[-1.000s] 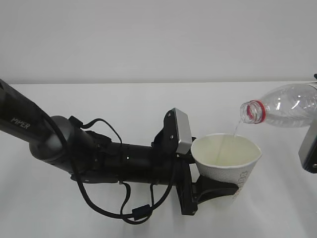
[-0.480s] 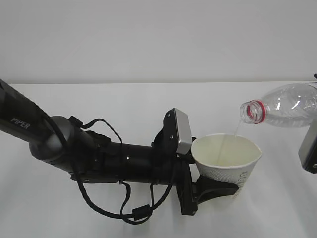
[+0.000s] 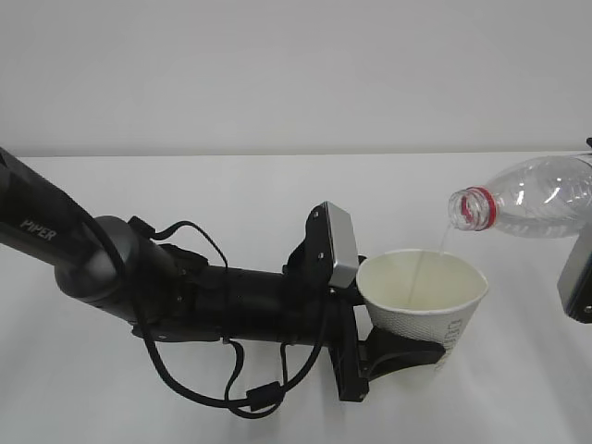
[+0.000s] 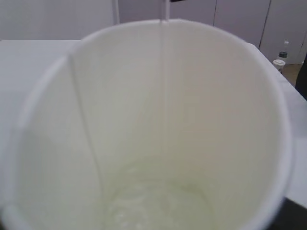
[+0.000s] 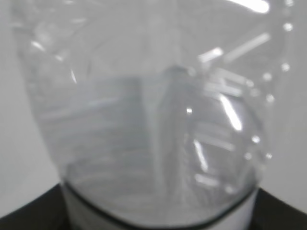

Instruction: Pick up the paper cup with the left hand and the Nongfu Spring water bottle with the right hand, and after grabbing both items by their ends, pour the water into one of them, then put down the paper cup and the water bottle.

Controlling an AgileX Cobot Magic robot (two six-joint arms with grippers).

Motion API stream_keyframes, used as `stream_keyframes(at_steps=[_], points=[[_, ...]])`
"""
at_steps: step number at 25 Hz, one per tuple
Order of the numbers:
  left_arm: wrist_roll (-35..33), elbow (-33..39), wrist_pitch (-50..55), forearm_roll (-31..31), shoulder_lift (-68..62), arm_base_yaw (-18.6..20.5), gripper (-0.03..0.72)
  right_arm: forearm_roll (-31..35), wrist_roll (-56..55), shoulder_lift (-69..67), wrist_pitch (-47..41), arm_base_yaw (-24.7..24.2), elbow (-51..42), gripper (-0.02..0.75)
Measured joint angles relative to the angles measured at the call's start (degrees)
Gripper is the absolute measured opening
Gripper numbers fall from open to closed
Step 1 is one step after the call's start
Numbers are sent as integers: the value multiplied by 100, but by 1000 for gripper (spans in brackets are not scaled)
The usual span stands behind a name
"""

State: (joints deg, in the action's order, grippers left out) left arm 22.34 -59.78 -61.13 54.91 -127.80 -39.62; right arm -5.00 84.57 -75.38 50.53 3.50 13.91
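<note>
One cup (image 3: 424,298), one bottle (image 3: 527,197): the left claw (image 3: 407,356) is gripping the cup low down above the bench (image 3: 231,203), while the right claw (image 3: 578,277), at the frame's right edge, is holding the tilted bottle. A thin stream of water (image 3: 442,242) is falling just inside the cup's far rim, with open bench all around.

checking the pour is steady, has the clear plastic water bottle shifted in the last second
No. The clear plastic water bottle has its red-ringed mouth at the same spot above the white paper cup rim and against the table's far edge.

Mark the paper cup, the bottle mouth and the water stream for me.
paper cup (image 3: 435,319): exterior view, outer side wall.
Nongfu Spring water bottle (image 3: 470,207): exterior view, open mouth with red ring.
water (image 3: 442,240): exterior view, thin stream between mouth and cup.
</note>
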Motion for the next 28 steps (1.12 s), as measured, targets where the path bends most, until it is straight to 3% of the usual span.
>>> stream_keyframes(at_steps=[28], points=[[0, 0, 10, 22, 0, 0, 498, 0, 25, 0, 9, 0, 0, 440]])
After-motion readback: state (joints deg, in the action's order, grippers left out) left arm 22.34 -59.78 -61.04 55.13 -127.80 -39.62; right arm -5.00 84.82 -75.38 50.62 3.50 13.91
